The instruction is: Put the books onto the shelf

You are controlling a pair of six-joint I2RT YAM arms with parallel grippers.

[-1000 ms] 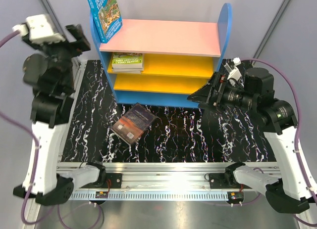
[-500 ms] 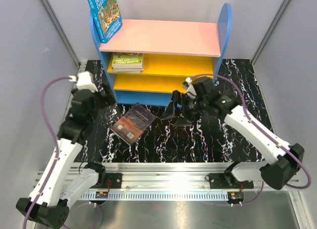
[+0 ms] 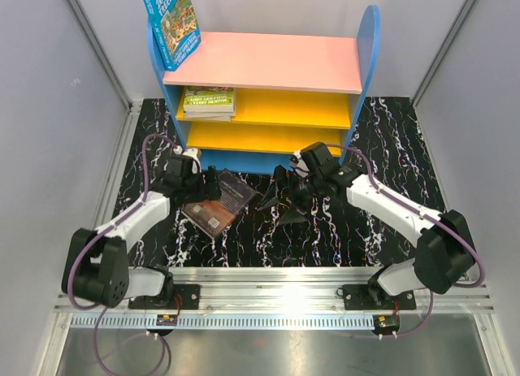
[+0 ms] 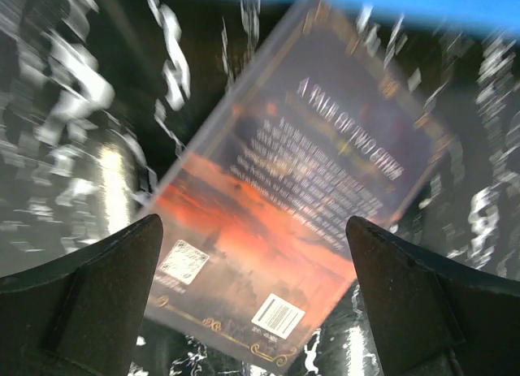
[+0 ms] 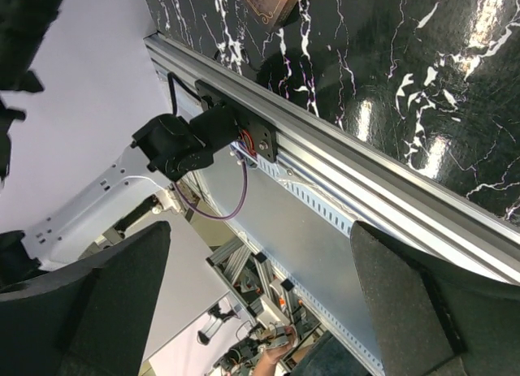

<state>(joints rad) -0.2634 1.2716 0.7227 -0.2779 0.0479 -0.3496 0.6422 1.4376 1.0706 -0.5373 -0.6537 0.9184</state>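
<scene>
From above, finds the dark book (image 3: pixel 221 199) flat and askew on the tabletop (image 3: pixel 357 230) just before the shelf (image 3: pixel 268 63), with the left gripper (image 3: pixel 199 187) spread wide at its left edge and the right gripper (image 3: pixel 279 204) spread too near its right corner, likely flanking it for a lift. From the left wrist, looks down on its back cover between parted jaws, blurred; from the right wrist, catches only one corner above the rail (image 5: pixel 341 161), jaws wide and empty. Against a second ago, shows both arms lowered from beside the shelf to the book, itself unmoved.
</scene>
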